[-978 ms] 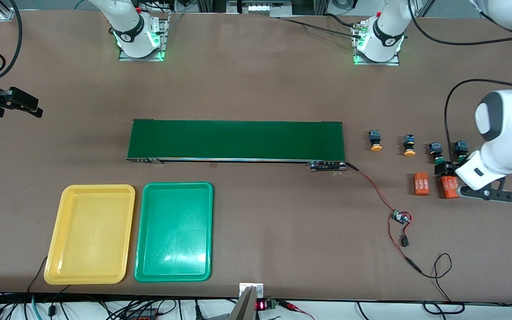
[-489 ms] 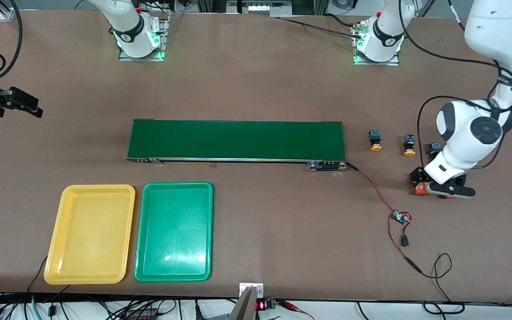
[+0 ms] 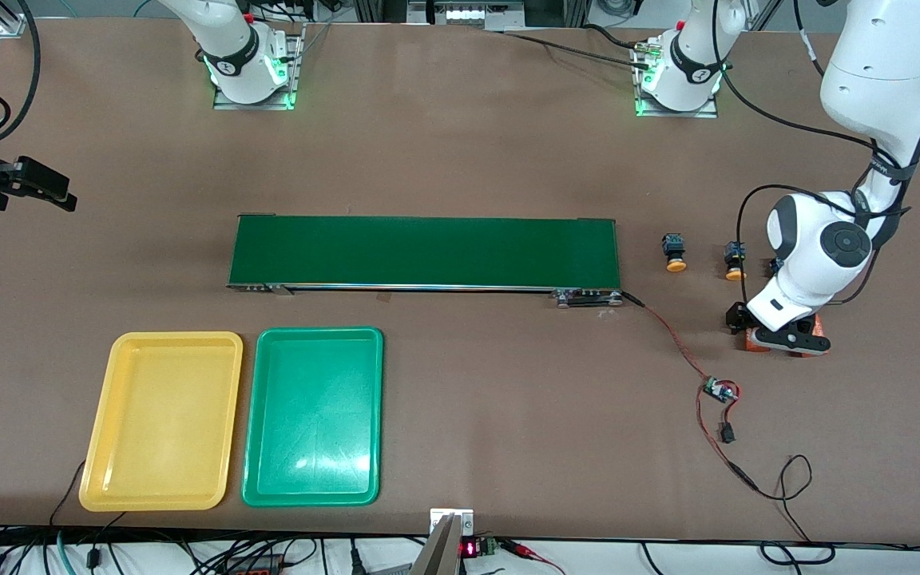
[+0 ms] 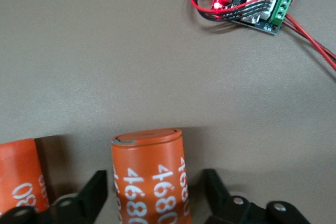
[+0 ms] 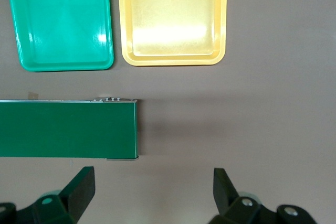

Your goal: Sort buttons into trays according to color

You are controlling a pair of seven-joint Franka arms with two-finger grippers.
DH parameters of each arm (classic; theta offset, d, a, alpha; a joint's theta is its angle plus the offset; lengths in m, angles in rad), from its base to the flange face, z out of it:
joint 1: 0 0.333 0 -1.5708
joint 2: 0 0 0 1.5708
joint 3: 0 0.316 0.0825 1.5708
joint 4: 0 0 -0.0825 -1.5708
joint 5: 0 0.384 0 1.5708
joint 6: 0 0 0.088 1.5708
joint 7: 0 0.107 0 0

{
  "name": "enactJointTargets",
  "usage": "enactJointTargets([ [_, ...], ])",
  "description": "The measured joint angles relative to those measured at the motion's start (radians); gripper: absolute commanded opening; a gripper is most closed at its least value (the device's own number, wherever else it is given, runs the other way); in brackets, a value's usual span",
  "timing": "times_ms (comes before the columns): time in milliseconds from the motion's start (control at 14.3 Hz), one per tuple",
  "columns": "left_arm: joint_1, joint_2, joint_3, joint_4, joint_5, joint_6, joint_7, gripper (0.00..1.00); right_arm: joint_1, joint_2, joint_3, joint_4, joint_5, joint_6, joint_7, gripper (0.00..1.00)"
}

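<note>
While straddling an orange 4680 cylinder [image 4: 149, 179], left gripper [image 4: 155, 195] sitting open, not squeezing yet; right gripper [image 5: 149, 195] waiting open

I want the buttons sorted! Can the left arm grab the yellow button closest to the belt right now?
Probably not yet: the left gripper has its jaws around an orange cylinder. The yellow button stands uncovered beside the belt.
</note>
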Motion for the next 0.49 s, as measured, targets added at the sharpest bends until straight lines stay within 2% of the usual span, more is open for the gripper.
enactJointTargets([
  [140, 0.000, -0.003, -0.006, 0.001, 0.000, 0.000, -0.001, 0.32, 0.000, 0.000, 0.000, 0.000, 0.000, 0.000, 0.000, 1.00],
  [210, 0.000, -0.006, -0.008, 0.002, 0.000, 0.000, -0.001, 0.30, 0.000, 0.000, 0.000, 0.000, 0.000, 0.000, 0.000, 1.00],
  [489, 0.000, -0.055, -0.034, 0.017, 0.000, -0.062, -0.001, 0.30, 0.009, 0.000, 0.000, 0.000, 0.000, 0.000, 0.000, 1.00],
])
